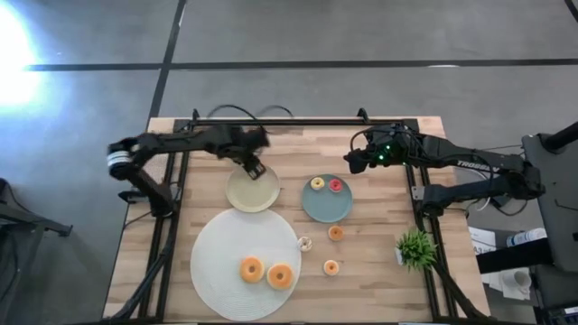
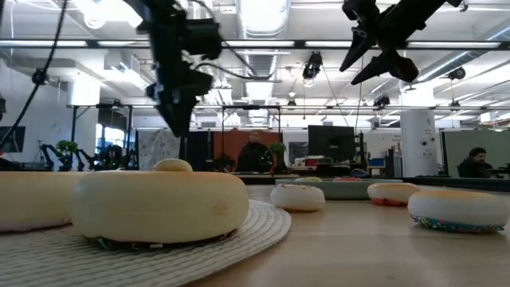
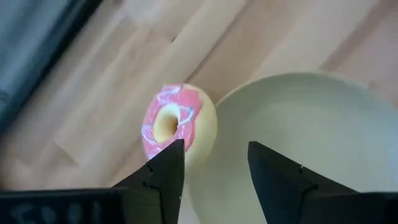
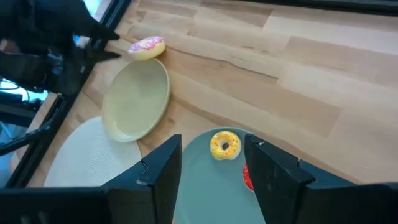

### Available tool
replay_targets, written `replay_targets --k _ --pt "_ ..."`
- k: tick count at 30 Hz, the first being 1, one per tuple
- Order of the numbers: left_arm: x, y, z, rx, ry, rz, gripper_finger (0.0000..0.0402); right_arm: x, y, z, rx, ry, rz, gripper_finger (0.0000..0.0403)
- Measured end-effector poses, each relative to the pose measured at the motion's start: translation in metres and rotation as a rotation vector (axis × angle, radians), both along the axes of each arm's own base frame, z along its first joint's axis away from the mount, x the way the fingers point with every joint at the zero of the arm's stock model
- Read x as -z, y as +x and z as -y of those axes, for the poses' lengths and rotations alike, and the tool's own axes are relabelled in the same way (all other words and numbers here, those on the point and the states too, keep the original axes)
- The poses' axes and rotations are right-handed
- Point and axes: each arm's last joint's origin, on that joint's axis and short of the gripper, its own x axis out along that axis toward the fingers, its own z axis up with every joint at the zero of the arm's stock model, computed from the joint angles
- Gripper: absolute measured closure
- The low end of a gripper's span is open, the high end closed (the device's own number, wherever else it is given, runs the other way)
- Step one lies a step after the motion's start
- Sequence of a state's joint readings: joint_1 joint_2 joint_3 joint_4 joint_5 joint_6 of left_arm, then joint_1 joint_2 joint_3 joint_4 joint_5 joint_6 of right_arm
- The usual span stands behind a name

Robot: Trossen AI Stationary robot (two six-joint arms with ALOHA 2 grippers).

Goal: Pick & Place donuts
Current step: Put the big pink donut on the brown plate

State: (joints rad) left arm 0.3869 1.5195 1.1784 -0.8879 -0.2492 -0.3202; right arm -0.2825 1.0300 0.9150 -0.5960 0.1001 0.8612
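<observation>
On the white mat (image 1: 244, 262) nearest the desk (image 1: 379, 289) front lie 2 donuts (image 1: 251, 268). 3 tiny donuts (image 1: 330, 267) sit on bare wood beside it. Teal plate (image 1: 326, 200) carries 2 more. Pink donut (image 3: 179, 122) lies just off the cream plate (image 3: 298, 124) rim. Left gripper (image 3: 214, 165) hangs above plate and donut, jaws apart, holding nothing. Right gripper (image 4: 211, 158) hovers over the teal plate, jaws apart, empty
</observation>
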Motion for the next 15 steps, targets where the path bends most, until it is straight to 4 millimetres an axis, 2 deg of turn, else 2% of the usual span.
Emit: replay_targets --k 2,4,7,11,15 --pt "0.000 -0.019 -0.008 -0.063 -0.043 0.072 0.0251 0.002 0.003 0.001 -0.002 0.004 -0.003 0.0236" --pt "-0.001 -0.034 -0.012 -0.043 -0.014 0.110 0.0251 0.004 0.005 0.001 -0.002 0.009 -0.013 0.0236" --pt "0.002 -0.044 -0.007 0.166 0.076 0.110 0.0251 0.007 0.008 0.002 -0.011 0.019 -0.022 0.0236" --pt "0.018 -0.051 0.003 0.439 0.169 0.024 0.0251 0.012 0.015 0.003 -0.024 0.034 -0.031 0.0236" --pt "0.040 -0.056 0.009 0.473 0.178 -0.016 0.0251 0.016 0.019 0.004 -0.033 0.048 -0.045 0.0236"
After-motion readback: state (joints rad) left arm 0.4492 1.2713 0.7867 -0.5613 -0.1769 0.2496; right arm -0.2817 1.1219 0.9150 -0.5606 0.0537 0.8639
